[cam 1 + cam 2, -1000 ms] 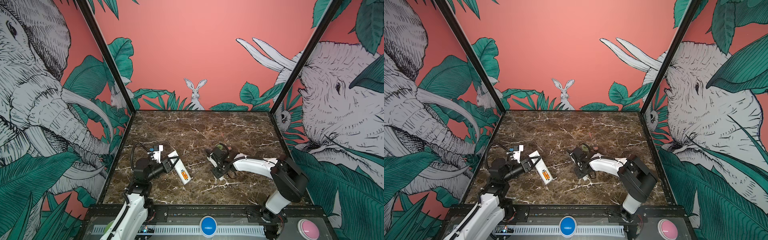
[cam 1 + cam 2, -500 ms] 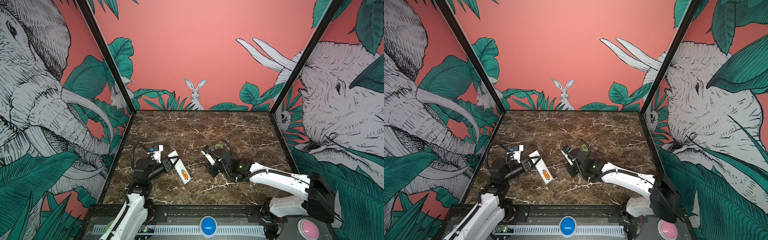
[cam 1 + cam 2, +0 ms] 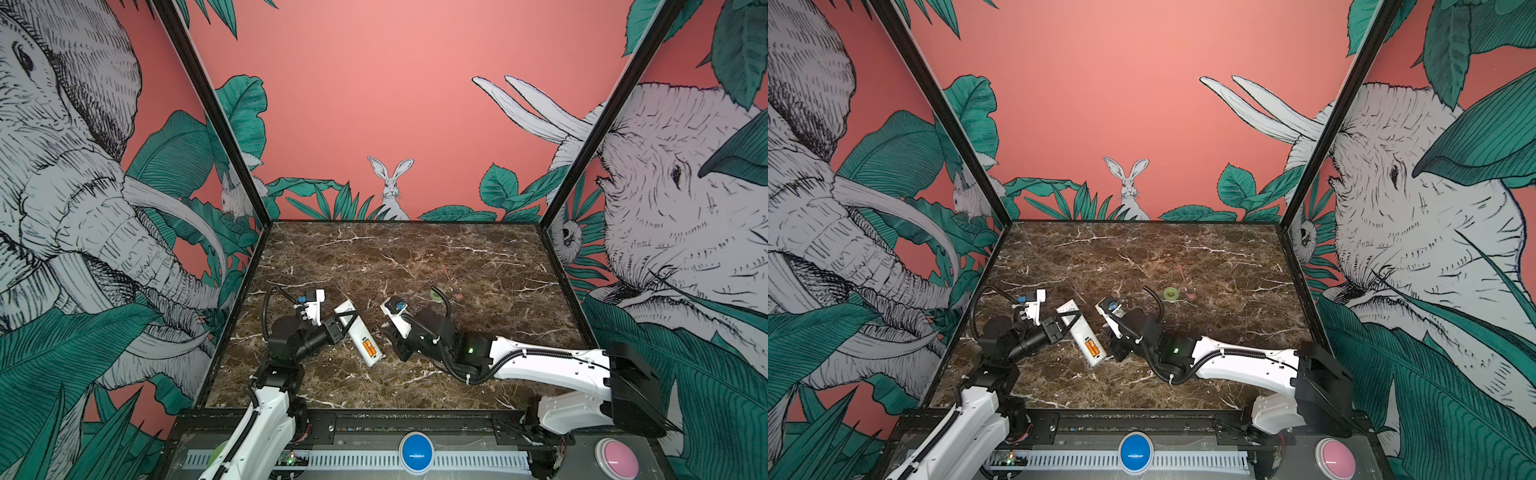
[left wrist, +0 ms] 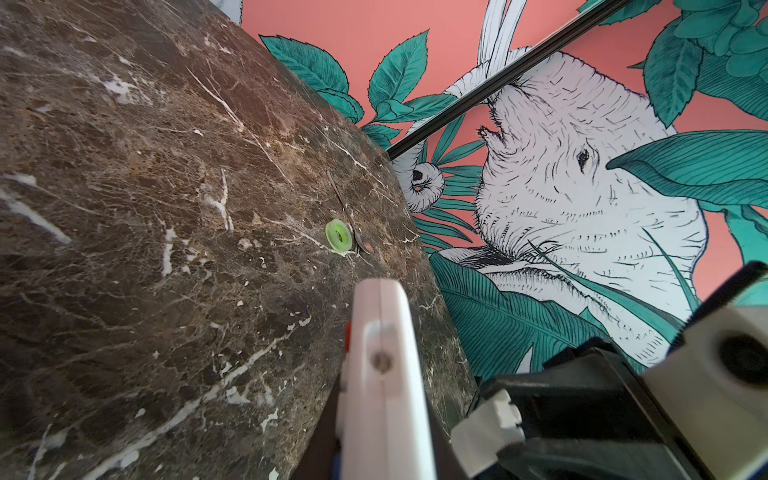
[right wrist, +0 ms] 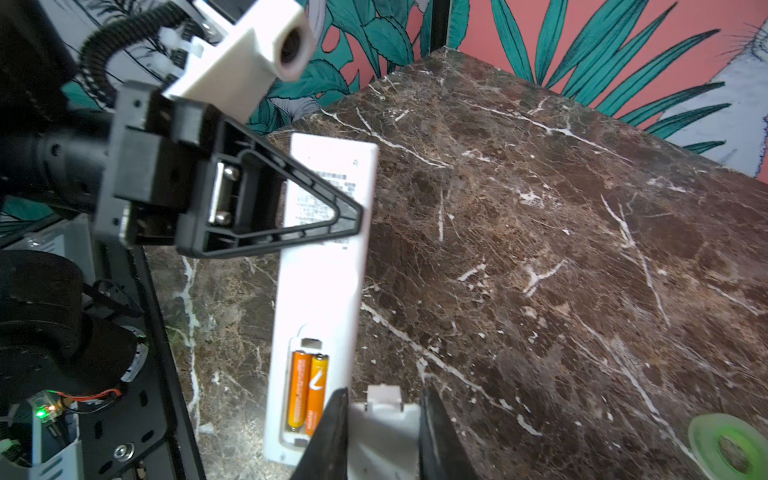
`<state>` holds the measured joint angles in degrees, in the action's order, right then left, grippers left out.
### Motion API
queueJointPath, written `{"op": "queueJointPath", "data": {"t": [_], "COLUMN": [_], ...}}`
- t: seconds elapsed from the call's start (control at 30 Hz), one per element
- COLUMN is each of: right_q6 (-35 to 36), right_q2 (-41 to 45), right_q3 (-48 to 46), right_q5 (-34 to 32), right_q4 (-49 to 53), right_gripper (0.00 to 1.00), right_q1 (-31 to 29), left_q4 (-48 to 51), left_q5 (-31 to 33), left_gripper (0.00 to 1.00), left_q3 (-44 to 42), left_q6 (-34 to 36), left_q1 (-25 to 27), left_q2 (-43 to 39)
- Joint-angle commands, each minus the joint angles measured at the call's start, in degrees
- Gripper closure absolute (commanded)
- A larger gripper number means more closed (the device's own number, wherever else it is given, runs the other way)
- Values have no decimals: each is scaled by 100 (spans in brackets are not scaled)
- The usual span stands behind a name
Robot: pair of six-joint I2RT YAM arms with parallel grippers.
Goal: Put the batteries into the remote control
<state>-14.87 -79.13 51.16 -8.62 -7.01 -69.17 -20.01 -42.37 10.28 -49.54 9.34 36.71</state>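
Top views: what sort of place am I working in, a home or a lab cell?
Most likely a purpose-built robot booth, not a home: a marble-look tabletop boxed in by printed jungle mural walls on black frame posts, with a blue button and a pink button on the front rail.

White remote control (image 5: pixel 321 270), back up, compartment open, two orange batteries (image 5: pixel 307 388) side by side inside
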Motion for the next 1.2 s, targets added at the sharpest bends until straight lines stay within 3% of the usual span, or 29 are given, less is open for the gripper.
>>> {"op": "queueJointPath", "data": {"t": [0.0, 1.17], "right_q6": [-57, -428], "right_q2": [-69, -972], "right_q3": [-19, 79], "right_q5": [-196, 8], "right_q4": [-747, -1372], "right_gripper": [99, 100], "right_q1": [-153, -369], "left_q4": [-208, -372], "left_q5": [115, 350], "left_gripper": [100, 100], "left_q3": [-62, -217], "left_q6": [-73, -400], "left_q1": [21, 28], "left_q2": [-100, -284]}}
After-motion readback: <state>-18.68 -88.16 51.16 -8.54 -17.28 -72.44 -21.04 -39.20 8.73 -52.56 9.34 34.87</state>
